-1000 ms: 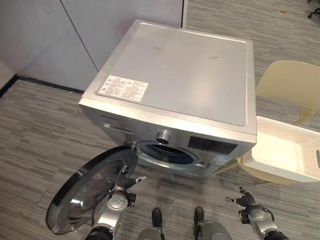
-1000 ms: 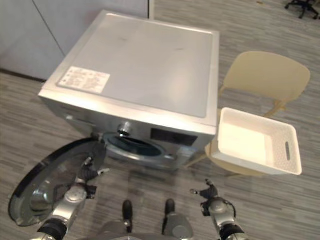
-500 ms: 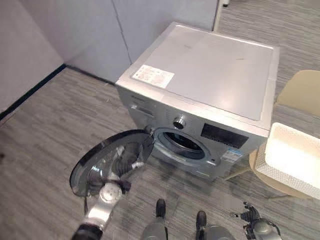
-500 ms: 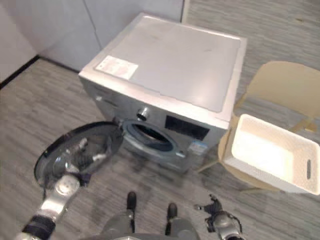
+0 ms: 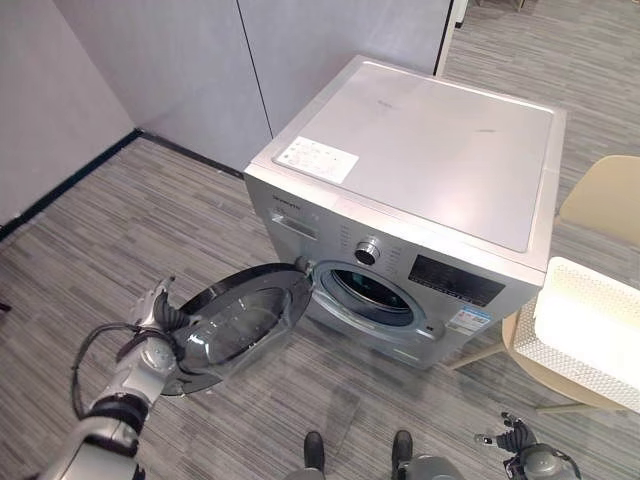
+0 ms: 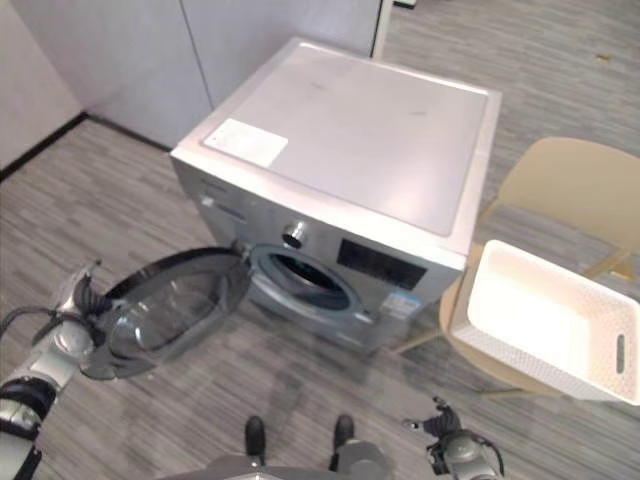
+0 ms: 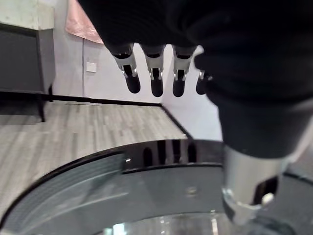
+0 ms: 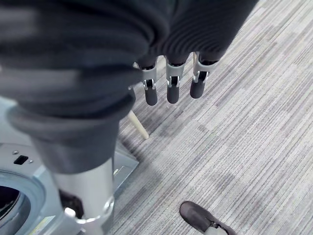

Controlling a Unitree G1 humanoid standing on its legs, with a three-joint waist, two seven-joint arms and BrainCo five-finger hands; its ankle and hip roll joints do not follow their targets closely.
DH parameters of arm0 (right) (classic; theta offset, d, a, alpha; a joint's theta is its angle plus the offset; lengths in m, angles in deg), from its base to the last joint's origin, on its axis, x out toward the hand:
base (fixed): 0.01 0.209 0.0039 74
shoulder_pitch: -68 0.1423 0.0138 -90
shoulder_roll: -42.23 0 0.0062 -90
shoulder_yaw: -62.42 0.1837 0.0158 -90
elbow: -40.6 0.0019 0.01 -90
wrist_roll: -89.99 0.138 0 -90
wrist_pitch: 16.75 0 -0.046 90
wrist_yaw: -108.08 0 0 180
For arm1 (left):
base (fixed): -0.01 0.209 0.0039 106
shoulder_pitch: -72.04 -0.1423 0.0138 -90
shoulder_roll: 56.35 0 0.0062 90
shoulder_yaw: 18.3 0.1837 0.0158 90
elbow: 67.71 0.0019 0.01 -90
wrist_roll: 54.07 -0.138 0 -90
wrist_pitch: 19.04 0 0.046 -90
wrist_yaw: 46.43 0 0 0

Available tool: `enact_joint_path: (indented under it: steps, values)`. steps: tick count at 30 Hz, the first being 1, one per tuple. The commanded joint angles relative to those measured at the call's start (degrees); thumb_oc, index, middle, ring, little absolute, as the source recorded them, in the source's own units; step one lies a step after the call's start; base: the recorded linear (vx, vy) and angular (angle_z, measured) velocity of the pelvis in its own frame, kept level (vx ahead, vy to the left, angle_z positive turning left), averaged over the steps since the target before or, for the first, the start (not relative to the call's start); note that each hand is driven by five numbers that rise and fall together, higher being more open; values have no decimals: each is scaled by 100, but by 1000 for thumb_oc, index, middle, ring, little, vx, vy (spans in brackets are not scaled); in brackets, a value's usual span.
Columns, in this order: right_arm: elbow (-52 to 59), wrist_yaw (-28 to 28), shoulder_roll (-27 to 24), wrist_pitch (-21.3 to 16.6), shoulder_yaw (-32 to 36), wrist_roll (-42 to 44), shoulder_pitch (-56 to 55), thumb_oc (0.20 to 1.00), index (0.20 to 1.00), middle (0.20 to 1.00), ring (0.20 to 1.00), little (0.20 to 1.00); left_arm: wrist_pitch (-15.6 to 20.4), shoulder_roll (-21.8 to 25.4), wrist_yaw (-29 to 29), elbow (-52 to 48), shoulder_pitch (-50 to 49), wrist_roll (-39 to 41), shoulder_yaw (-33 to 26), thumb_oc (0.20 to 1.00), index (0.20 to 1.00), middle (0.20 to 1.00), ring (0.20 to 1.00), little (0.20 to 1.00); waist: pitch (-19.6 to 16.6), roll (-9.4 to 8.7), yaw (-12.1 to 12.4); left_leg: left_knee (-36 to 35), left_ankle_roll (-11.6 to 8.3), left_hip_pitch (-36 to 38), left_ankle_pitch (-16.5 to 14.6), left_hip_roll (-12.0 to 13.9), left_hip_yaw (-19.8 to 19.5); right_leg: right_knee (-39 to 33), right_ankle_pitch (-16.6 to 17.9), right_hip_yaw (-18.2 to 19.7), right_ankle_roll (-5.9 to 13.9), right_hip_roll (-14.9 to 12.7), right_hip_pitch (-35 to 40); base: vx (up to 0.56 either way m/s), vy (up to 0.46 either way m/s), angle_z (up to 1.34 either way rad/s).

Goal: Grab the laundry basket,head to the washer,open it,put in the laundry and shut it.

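The silver front-loading washer (image 5: 430,150) stands with its round glass door (image 5: 240,325) swung out to the left, and the dark drum opening (image 5: 370,295) is exposed. My left hand (image 5: 158,318) is at the door's outer left edge. In the left wrist view its fingers (image 7: 156,78) are straight just over the door's black rim (image 7: 161,156). The white laundry basket (image 6: 600,300) rests on a cream chair (image 6: 570,180) to the washer's right, and its inside looks bare. My right hand (image 5: 520,440) hangs low over the floor, fingers (image 8: 171,83) relaxed and holding nothing.
Grey wall panels (image 5: 200,70) run behind and left of the washer. Striped grey carpet (image 5: 120,220) spreads around it. The open door juts into the floor space in front of me on the left, while the chair with the basket crowds the washer's right side.
The camera has pulled back and turned left. My left hand has gone from the door's inner face to its outer left rim. The right hand sits lower in view.
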Motion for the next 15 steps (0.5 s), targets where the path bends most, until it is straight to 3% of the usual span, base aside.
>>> enact_joint_path:
  steps: [1,3,5,6,7,8,9,10,15]
  values:
    - [-99,-28,120,-90,-190,-160,59,1000,1000,1000,1000,1000,36,241,-60,156,398,-264,-232,1000,1000,1000,1000,1000,-46,-294,-85,-13,-2,-299,-55,-144,85,-111,-129,564,476,-139,55,-32,23,-9]
    - [-289,-26,150,-61,-241,-170,114,1000,1000,1000,1000,1000,37,58,-109,351,312,-197,-227,1000,1000,1000,1000,1000,-16,-343,-82,-13,15,-323,-63,-125,129,-71,-94,641,497,-116,-35,-15,14,-14]
    - [-383,-15,160,-30,-202,-171,130,1000,1000,1000,1000,1000,65,-144,-157,127,78,-47,-313,1000,1000,1000,1000,1000,-2,-369,-53,2,38,-300,-79,-121,147,-52,-83,694,495,-104,-46,22,7,-18]
    - [-446,-7,166,9,-156,-186,153,1000,1000,1000,1000,1000,137,-543,-205,-229,-275,286,-423,1000,1000,1000,1000,1000,9,-369,-21,16,56,-260,-98,-138,153,-60,-85,743,484,-96,-10,20,4,-17]
    - [-446,-7,166,9,-156,-185,153,1000,1000,1000,1000,1000,137,-543,-205,-230,-275,286,-423,1000,1000,1000,1000,1000,9,-369,-21,16,56,-259,-98,-138,153,-60,-85,744,484,-96,-9,36,3,-11]
    - [-452,-8,161,31,-101,-207,150,1000,1000,1000,1000,1000,192,-797,-279,-659,-629,527,-509,1000,1000,1000,1000,1000,9,-361,8,19,65,-217,-111,-154,151,-73,-96,761,475,-94,28,57,-26,-8]
    - [-212,-39,148,70,73,-255,66,1000,1000,1000,1000,1000,291,-1311,-665,-2046,-1589,1294,-729,1000,1000,1000,1000,1000,-21,-303,61,8,74,-126,-117,-180,135,-126,-133,772,439,-81,145,63,-41,-5]
    - [-68,-55,136,74,133,-292,54,1000,1000,1000,1000,1000,305,-1420,-834,-2486,-1867,1383,-714,1000,1000,1000,1000,1000,-31,-278,71,-6,74,-108,-113,-188,136,-148,-140,771,432,-75,178,48,-40,-4]
    - [436,-77,151,106,224,-443,30,1000,1000,1000,1000,1000,293,-1917,-1445,-3727,-2502,1990,-401,1000,1000,1000,1000,1000,13,-142,60,-53,53,-109,-53,-175,128,-162,-197,782,405,-42,211,-12,-76,7]
